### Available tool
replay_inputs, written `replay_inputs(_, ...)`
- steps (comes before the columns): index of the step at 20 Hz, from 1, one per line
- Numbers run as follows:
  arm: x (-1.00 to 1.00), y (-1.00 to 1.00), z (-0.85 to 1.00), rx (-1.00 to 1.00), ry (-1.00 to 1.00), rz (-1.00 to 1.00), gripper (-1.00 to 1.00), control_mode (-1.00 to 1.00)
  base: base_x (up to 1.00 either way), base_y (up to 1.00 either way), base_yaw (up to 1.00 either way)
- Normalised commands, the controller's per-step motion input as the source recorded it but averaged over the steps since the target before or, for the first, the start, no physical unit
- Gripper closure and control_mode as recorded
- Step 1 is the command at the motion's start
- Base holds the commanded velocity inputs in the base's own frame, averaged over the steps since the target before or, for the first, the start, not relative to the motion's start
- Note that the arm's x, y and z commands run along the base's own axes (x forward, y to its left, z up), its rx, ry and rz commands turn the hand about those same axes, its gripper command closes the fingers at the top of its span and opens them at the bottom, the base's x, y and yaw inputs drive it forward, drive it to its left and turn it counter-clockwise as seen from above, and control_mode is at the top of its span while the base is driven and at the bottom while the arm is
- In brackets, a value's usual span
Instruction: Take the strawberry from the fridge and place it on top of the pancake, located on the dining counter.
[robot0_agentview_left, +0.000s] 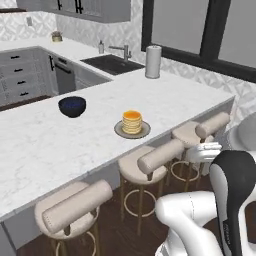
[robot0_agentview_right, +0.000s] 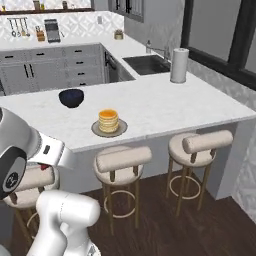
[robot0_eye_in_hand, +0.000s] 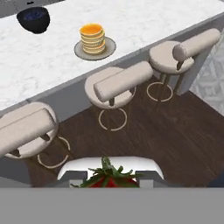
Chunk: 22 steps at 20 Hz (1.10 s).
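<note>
white marble-patterned table (robot0_agentview_left: 60, 145), the dining counter, carries the pancake (robot0_agentview_left: 132, 121), a golden-orange stack on a round grey plate (robot0_agentview_left: 120, 131) set close to the table's stool-side edge, about midway along it. dark bowl (robot0_agentview_left: 72, 106) stands further in from that edge, well apart from the plate. paper towel roll (robot0_agentview_left: 153, 61) stands upright near the far edge beside the sink (robot0_agentview_left: 112, 63). three padded beige stools (robot0_agentview_left: 156, 162) line the near side over dark wood floor (robot0_eye_in_hand: 175, 135). gripper (robot0_eye_in_hand: 110, 178) sits off the table, above the floor by the stools; its jaws are closed on the strawberry (robot0_eye_in_hand: 109, 179), red flesh and green top showing between them.
</note>
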Motion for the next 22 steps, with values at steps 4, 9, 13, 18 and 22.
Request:
replay_inputs(4, 0.00, 0.00, 0.00, 0.00, 0.00, 0.00, 1.00, 1.00, 0.12, -0.85, 0.77)
replay_inputs(9, 0.00, 0.00, 0.00, 0.00, 0.00, 0.00, 1.00, 1.00, 0.21, -0.94, 0.70)
replay_inputs(13, 0.00, 0.00, 0.00, 0.00, 0.00, 0.00, 1.00, 1.00, 0.12, -0.96, 0.40)
replay_inputs(18, 0.00, 0.00, 0.00, 0.00, 0.00, 0.00, 1.00, 1.00, 0.38, -0.17, 0.02)
replay_inputs(22, 0.00, 0.00, 0.00, 0.00, 0.00, 0.00, 1.00, 1.00, 0.40, 0.40, -0.07)
